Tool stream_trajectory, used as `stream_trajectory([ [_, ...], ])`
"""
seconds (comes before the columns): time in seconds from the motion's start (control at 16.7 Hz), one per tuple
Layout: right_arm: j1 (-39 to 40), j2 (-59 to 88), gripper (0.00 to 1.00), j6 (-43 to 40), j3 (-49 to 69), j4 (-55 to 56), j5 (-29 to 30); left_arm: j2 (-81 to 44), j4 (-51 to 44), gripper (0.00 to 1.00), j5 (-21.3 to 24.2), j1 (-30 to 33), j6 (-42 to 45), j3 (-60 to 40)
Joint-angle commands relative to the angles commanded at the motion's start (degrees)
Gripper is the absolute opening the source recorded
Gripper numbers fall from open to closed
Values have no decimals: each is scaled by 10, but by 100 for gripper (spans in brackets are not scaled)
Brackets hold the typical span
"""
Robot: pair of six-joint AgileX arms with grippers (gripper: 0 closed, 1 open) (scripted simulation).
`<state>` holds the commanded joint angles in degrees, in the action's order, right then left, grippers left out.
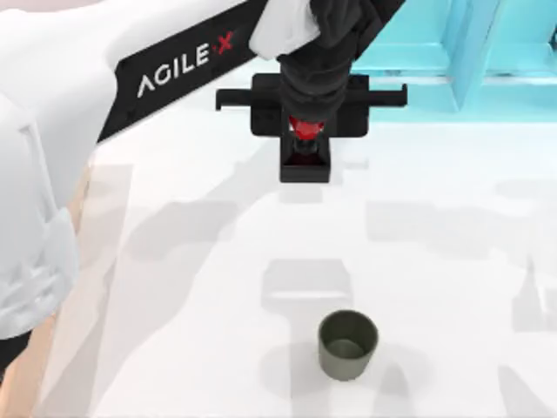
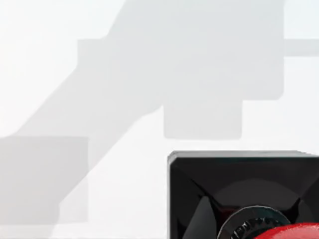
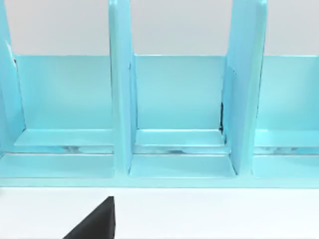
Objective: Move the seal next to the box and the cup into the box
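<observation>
— Overhead first: what was going on?
— The left gripper [image 1: 305, 131] hung over the far middle of the white table [image 1: 452, 287], right on the seal [image 1: 305, 150]. Its fingers sat close about the red knob, so I judged it had hold of the seal, with the black base below. The cup [image 1: 347, 345] stood upright, mouth up, well apart toward the near edge. A strip of orange-brown wood [image 1: 83, 187] showed past the arm at the left; I took it for the box but couldn't be sure.
— So which step?
— The seal's move, I'd say; the cup looked untouched. Next would call for carrying the seal leftward and setting it down just outside that rim, not in it.
— And the left wrist view?
— The seal [image 2: 239, 189] again, from above: square black base, red knob nearest the camera. Its long axis ran vertical, knob up.
— Right wrist view?
— The light-blue cabinet frame [image 3: 174, 99] and a dark finger tip [image 3: 97, 221]; I couldn't tell how that gripper stood.
</observation>
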<state>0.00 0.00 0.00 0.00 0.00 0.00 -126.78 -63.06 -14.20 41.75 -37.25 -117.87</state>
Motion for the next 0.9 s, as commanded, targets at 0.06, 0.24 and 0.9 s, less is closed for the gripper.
stream_trajectory([
  [0.06, 0, 0, 100, 0, 0, 0, 0, -2, 0, 0, -1, 3, 0, -2],
  [0.24, 0, 0, 100, 0, 0, 0, 0, 19, 9, 0, 3, -10, 13, 20],
  [0.9, 0, 0, 100, 0, 0, 0, 0, 300, 104, 0, 65, -181, 171, 376],
])
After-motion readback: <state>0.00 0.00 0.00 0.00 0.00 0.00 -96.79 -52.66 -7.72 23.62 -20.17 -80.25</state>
